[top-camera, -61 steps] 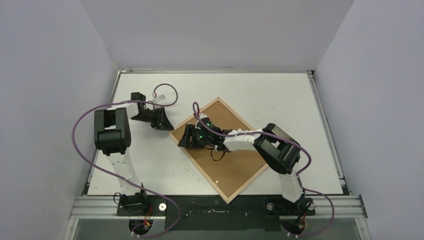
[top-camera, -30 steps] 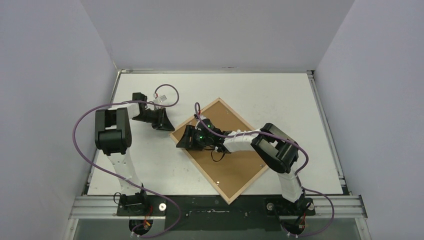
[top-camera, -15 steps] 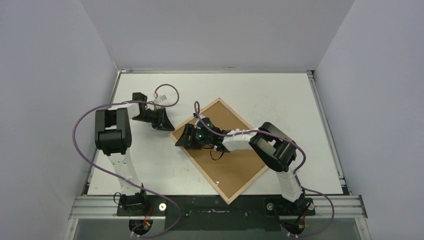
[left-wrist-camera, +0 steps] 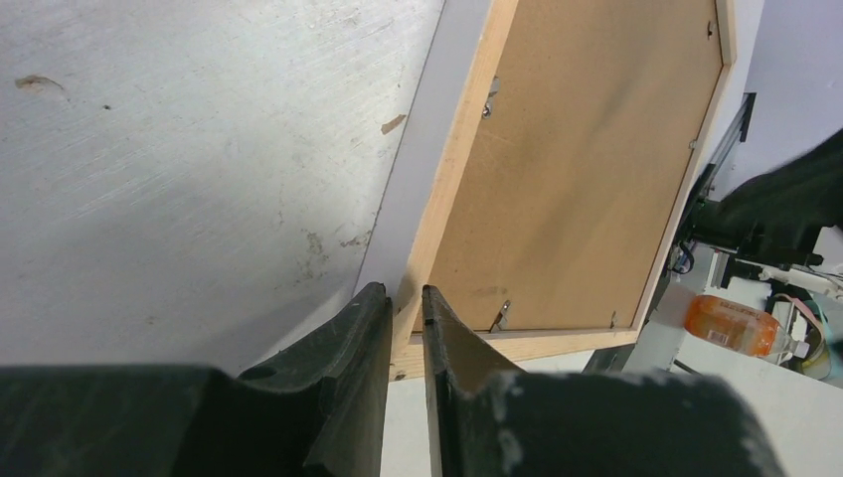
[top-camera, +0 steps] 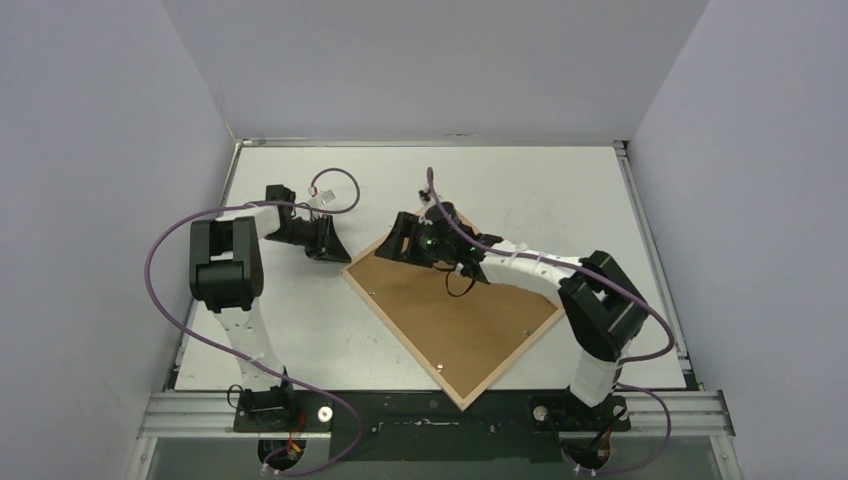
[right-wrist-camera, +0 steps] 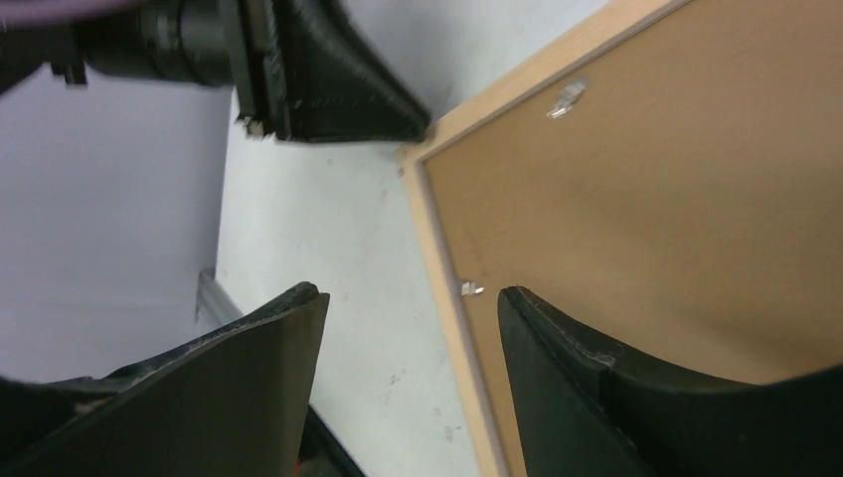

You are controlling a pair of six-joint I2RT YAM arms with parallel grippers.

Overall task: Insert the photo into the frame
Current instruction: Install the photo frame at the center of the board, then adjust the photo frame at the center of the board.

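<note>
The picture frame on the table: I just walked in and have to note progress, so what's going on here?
The frame lies back-up on the table, with the brown backing panel sitting in it. The left gripper is closed on the wooden bar at the frame's left corner. The right gripper hangs open above the bar running away from that corner, holding nothing. The photo is not in view, so I cannot tell whether it is inside.
</note>
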